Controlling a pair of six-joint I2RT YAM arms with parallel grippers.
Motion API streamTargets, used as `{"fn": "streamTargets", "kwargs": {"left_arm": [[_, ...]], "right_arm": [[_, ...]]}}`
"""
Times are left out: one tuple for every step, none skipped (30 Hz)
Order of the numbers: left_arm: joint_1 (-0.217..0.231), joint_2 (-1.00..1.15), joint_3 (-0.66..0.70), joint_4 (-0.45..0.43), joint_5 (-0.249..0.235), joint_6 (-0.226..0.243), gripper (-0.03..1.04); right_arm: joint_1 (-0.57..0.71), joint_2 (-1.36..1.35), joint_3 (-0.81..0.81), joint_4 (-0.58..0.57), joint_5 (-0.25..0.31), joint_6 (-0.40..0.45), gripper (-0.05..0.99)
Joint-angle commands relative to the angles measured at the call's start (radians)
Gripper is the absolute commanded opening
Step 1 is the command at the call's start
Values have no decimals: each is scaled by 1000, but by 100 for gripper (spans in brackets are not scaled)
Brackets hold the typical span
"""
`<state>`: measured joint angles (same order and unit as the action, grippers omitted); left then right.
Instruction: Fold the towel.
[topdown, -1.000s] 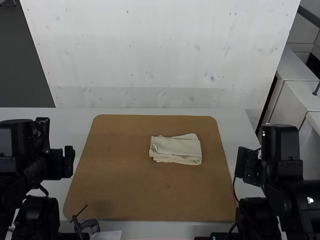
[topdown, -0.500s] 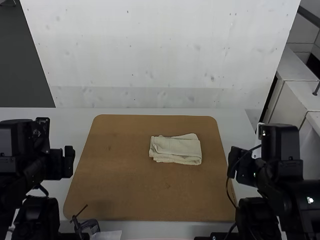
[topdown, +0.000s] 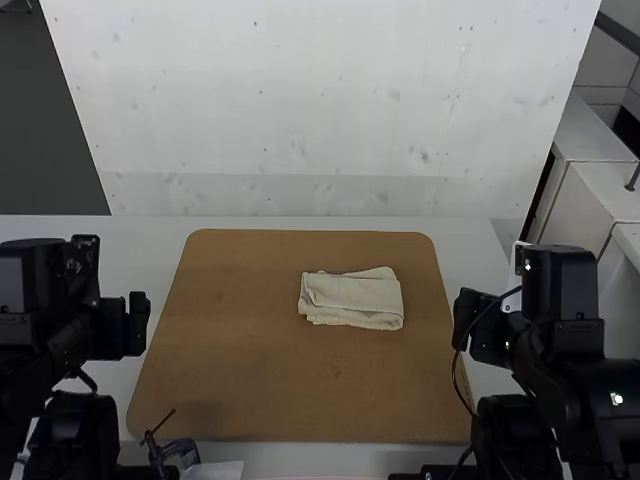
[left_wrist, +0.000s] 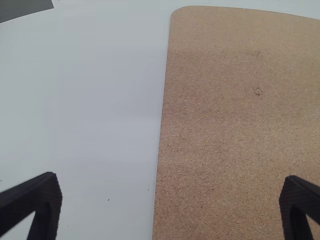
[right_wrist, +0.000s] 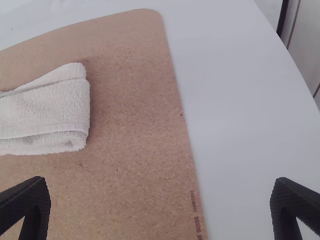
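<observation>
Cream towel (topdown: 352, 300) folded into layered rectangle, edges slightly uneven; lies on brown board (topdown: 240, 350), right of middle, toward far side. Since earliest frame, right gripper (topdown: 480, 327) shifted inward, toward board; towel unmoved. White table (topdown: 150, 235) under board. Right gripper and left gripper (topdown: 136, 322) at board's sides, fingers spread wide, both empty. Black cable (topdown: 455, 378) of right arm overlaps board's right edge in high view.

Left arm (topdown: 45, 325) and right arm (topdown: 565, 335): black, boxy housings, rounded edges. Right: slender black cable (topdown: 455, 372) looped outside, small bright spot on the casing. Left pincer (topdown: 124, 325), right pincer (topdown: 480, 327): black, tapered fingers (left_wrist: 46, 200).
</observation>
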<state>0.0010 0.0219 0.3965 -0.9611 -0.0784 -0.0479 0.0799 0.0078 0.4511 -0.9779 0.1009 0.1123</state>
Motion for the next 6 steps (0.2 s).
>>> {"fn": "streamTargets", "kwargs": {"left_arm": [[8, -8, 45, 5, 9, 11, 98], [8, -8, 45, 5, 9, 11, 98], [8, -8, 45, 5, 9, 11, 98], [8, -8, 45, 5, 8, 11, 98], [8, -8, 45, 5, 9, 11, 98], [8, -8, 45, 5, 9, 11, 98]], "right_arm": [[-6, -6, -2, 5, -7, 0, 96], [-6, -6, -2, 5, -7, 0, 96], [-6, -6, -2, 7, -7, 0, 96], [-6, -6, -2, 5, -7, 0, 96], [-6, -6, 0, 5, -7, 0, 96], [-6, -6, -2, 5, -7, 0, 96]]}}
